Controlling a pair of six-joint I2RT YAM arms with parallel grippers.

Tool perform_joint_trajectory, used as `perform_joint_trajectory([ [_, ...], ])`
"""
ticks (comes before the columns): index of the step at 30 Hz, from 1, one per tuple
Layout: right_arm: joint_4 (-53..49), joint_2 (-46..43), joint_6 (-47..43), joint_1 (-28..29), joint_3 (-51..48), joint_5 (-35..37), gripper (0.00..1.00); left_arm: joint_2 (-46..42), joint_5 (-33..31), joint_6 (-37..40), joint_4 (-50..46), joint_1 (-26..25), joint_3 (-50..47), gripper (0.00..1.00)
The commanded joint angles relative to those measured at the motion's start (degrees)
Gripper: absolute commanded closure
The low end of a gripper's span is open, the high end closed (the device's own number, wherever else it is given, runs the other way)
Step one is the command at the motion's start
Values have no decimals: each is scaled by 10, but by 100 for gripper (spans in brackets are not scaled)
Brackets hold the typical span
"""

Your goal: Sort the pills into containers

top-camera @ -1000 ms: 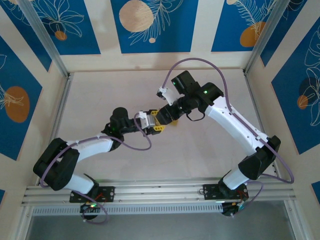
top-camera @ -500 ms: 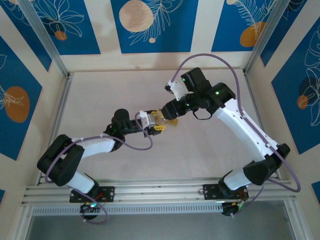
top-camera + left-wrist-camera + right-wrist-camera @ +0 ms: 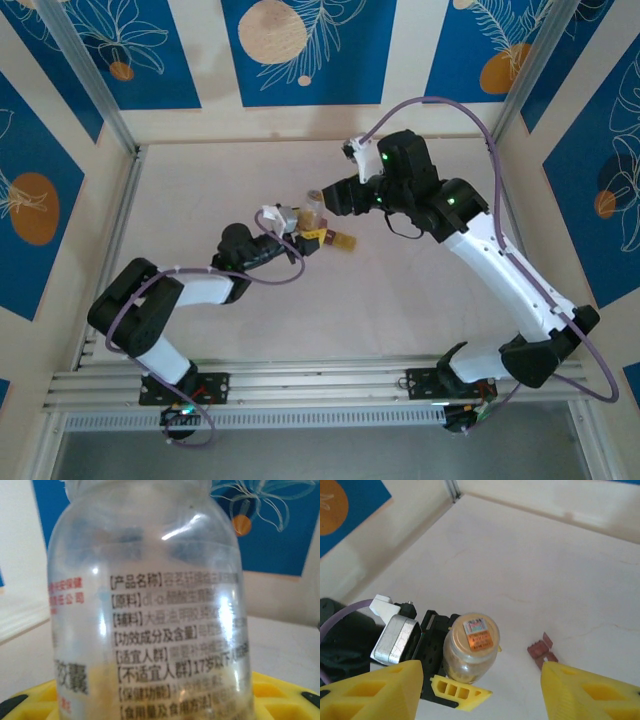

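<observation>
My left gripper (image 3: pixel 308 229) is shut on a clear round bottle (image 3: pixel 312 211), held upright well above the table. The bottle (image 3: pixel 150 605) has printed text on its side and yellowish contents low inside; single pills cannot be told apart. Seen from above, the bottle (image 3: pixel 471 646) has an orange sticker on its top and sits between the left gripper's yellow fingers (image 3: pixel 460 692). My right gripper (image 3: pixel 480 700) hangs open above it, holding nothing. The containers (image 3: pixel 540 649), a tiny dark red box partly hidden behind my right finger, lie on the table just right of the bottle (image 3: pixel 343 241).
The pale table (image 3: pixel 200 190) is walled at the back and on both sides by cream and blue panels. An aluminium rail (image 3: pixel 320 385) runs along the near edge by the arm bases. A purple cable loops over the right arm (image 3: pixel 500 260).
My right gripper has let go of the bottle's top and drawn up and back. My left gripper, still holding the bottle, has shifted slightly left and back.
</observation>
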Motion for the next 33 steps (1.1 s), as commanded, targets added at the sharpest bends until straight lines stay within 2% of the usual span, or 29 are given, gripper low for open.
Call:
perform_joint_trajectory([
  [1, 70, 22, 40, 8, 0, 33, 36, 2, -42, -61, 41, 8, 9, 100],
  [4, 83, 48, 51, 12, 10, 38, 36, -10, -74, -35, -6, 8, 11, 100],
  [9, 95, 86, 68, 24, 27, 33, 37, -47, -87, 10, -100, 8, 20, 100],
  [17, 108, 122, 93, 26, 22, 46, 40, -63, -119, 56, -96, 5, 5, 100],
  [26, 112, 150, 118, 26, 19, 13, 43, -65, -141, 87, -85, 0, -2, 100],
  [31, 111, 157, 123, 26, 21, 8, 49, -67, -141, 90, -84, -3, -3, 100],
  [33, 109, 157, 122, 26, 20, 6, 57, -69, -139, 93, -84, -5, -4, 100],
])
